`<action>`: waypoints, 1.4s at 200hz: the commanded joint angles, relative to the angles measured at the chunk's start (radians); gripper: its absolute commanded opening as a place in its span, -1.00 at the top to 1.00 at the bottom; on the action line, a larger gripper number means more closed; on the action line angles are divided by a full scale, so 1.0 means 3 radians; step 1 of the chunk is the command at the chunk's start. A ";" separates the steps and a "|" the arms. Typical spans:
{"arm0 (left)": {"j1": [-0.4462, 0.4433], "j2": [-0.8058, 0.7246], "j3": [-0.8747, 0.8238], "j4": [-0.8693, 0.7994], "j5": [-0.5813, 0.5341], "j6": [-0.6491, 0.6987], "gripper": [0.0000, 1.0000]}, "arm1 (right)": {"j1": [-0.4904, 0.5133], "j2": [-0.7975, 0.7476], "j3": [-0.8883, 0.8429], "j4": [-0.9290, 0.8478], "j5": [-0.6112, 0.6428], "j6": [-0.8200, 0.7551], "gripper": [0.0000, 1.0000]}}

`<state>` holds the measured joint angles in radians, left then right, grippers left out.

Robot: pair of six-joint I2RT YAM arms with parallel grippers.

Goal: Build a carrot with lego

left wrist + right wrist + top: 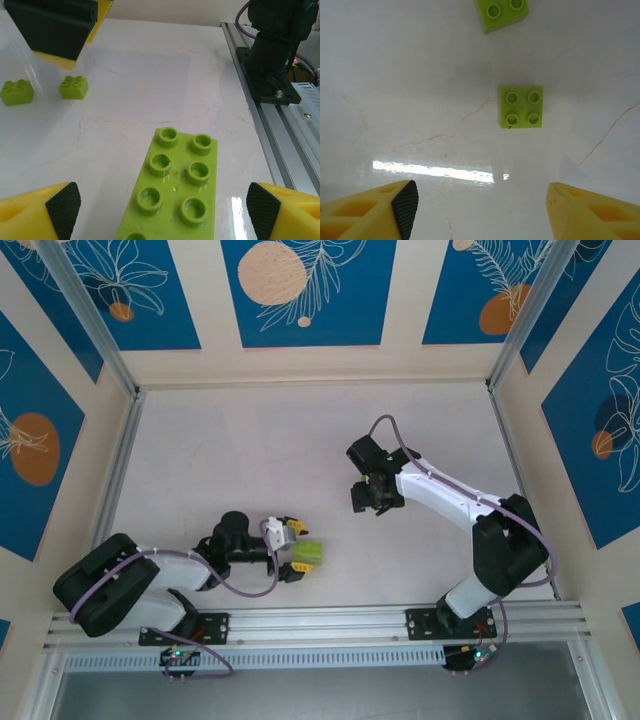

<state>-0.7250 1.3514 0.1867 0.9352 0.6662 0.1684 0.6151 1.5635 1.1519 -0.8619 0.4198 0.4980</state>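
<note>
Counter (pixel 250 460): white, faintly veined, glossy, with both arms working over it.

Left arm (pixel 120 585): lies low along the near edge, reaching toward the middle. Right arm (pixel 450 498): bends from its base at the near right and reaches inward over the middle of the counter.

Left hand (pixel 297 550): spread wide. The oblong lime-green brick (pixel 175 190) lies flat on the counter, studs up, directly between its fingers (pixel 62 212). The left wrist view shows a clear gap on each side of the brick, so neither pad touches it. The hand holds nothing.

Right hand (pixel 368 498): also spread wide and empty, poised above the counter with its fingers (pixel 402 205) well apart. Two square lime-green bricks lie ahead of it on the counter, studs up, and neither touches the fingers. The nearer square brick (pixel 521 106) sits ahead of the hand, somewhat toward one finger. The farther square brick (pixel 501 12) lies beyond it, cut by the frame edge, and the two stand apart.

In the left wrist view both square bricks sit side by side, well apart from the oblong brick.
</note>
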 commanded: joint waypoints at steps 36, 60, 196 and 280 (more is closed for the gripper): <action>-0.0042 0.0007 -0.0019 0.0119 0.0189 0.0140 -0.52 | -0.0015 -0.0081 -0.0037 -0.0062 0.0029 0.0054 -0.39; -0.0039 0.0096 -0.0047 0.0219 0.0191 0.0141 -0.35 | -0.0026 -0.0136 -0.0086 -0.0031 0.0011 0.0054 -0.39; 0.0038 0.0142 -0.0068 0.0369 0.0397 0.0114 0.15 | -0.0124 -0.0349 -0.0455 0.0051 -0.0069 0.0099 -0.39; 0.0049 0.0242 -0.0014 0.0335 0.0401 0.0162 0.32 | -0.0200 -0.0247 -0.0569 0.0209 -0.0091 0.0020 -0.41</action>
<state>-0.7200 1.4136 0.1711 1.0115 0.7517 0.1940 0.5705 1.4792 1.0039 -0.8337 0.4183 0.5087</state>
